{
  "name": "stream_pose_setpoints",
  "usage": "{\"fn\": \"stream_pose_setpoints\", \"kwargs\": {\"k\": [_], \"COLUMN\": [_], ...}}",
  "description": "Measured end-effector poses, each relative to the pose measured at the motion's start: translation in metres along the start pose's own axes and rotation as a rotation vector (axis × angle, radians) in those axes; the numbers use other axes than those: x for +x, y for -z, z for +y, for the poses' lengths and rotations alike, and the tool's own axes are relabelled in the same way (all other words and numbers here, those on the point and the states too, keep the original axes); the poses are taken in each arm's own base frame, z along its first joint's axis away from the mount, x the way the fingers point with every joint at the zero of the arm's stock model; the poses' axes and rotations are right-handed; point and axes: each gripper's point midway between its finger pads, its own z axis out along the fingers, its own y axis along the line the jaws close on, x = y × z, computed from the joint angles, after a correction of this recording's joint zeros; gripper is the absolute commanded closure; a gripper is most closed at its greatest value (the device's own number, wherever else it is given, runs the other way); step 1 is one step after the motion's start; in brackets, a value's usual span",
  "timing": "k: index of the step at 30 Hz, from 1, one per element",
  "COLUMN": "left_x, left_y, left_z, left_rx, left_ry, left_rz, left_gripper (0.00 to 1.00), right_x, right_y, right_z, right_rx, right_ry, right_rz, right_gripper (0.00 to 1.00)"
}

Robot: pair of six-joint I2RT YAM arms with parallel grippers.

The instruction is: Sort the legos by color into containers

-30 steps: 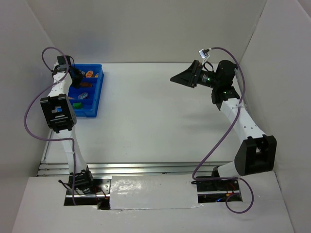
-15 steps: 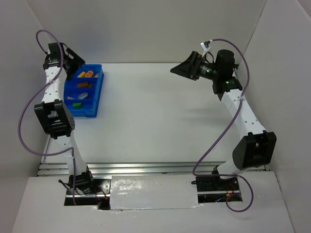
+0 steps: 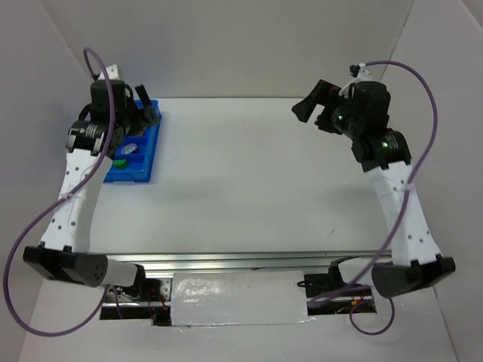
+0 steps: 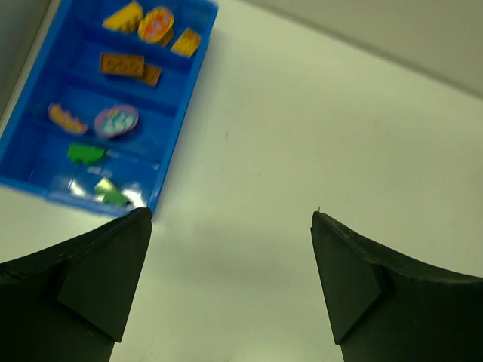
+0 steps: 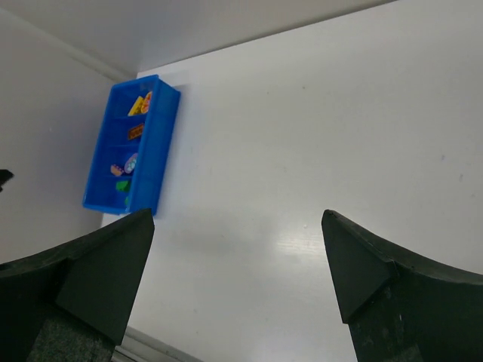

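The blue bin point(image 4: 181, 105) holds the legos in its four compartments. The far one has orange-yellow blocks point(image 4: 124, 15) and a yellow-and-red round piece point(image 4: 156, 24). The one after it holds brownish-orange blocks point(image 4: 122, 64). A pinkish lump point(image 4: 66, 118) and a purple oval point(image 4: 117, 121) share the third, and green blocks point(image 4: 85, 153) lie in the nearest. My left gripper point(image 4: 230, 213) hangs open and empty above the table, right of the bin point(image 3: 143, 162). My right gripper point(image 5: 237, 215) is open, empty and high over the table's right side, far from the bin point(image 5: 162, 151).
White walls close in the table at the back, left and right. The bin sits in the far left corner, close to the left wall. In the top view the left gripper point(image 3: 145, 113) is over the bin's far end and the right gripper point(image 3: 311, 102) is at the back right.
My left gripper has lifted out of the bin and opened, and its arm has swung back toward its base. The right arm has drawn up and to the right.
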Motion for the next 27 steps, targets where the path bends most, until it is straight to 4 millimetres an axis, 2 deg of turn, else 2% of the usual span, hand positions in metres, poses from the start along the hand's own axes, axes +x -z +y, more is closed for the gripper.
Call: {"fn": "stream_pose_setpoints", "kwargs": {"k": [3, 5, 7, 10, 13, 16, 20, 23, 27], "left_x": [0.042, 0.06, 0.066, 0.067, 0.073, 0.082, 0.1, 0.113, 0.134], "left_y": [0.025, 0.05, 0.076, 0.115, 0.146, 0.169, 0.185, 0.185, 0.176], "left_z": [0.026, 0.043, 0.056, 0.07, 0.082, 0.094, 0.113, 0.122, 0.129], "left_rx": [-0.038, -0.054, -0.053, -0.032, -0.017, -0.011, -0.048, -0.072, -0.091], "left_ry": [-0.042, -0.051, -0.06, -0.054, -0.047, -0.036, -0.03, -0.024, -0.04], "left_rz": [0.066, 0.08, 0.051, -0.029, -0.088, -0.128, -0.142, -0.129, -0.083], "left_gripper": [0.0, 0.01, 0.0, 0.0, 0.0, 0.01, 0.0, 0.0, 0.0], "right_x": [-0.005, -0.007, -0.003, 0.021, 0.039, 0.053, 0.074, 0.083, 0.094], "right_y": [0.051, 0.086, 0.12, 0.163, 0.196, 0.217, 0.231, 0.237, 0.236], "right_z": [0.014, 0.017, 0.012, -0.003, -0.012, -0.019, -0.031, -0.037, -0.044], "right_rx": [0.0, 0.001, 0.007, 0.022, 0.021, 0.018, 0.027, 0.028, 0.036], "right_ry": [0.057, 0.088, 0.111, 0.135, 0.148, 0.159, 0.166, 0.168, 0.164], "right_rz": [-0.059, -0.108, -0.169, -0.216, -0.252, -0.272, -0.276, -0.28, -0.273], "right_gripper": [0.0, 0.0, 0.0, 0.0, 0.0, 0.0, 0.0, 0.0, 0.0]}}
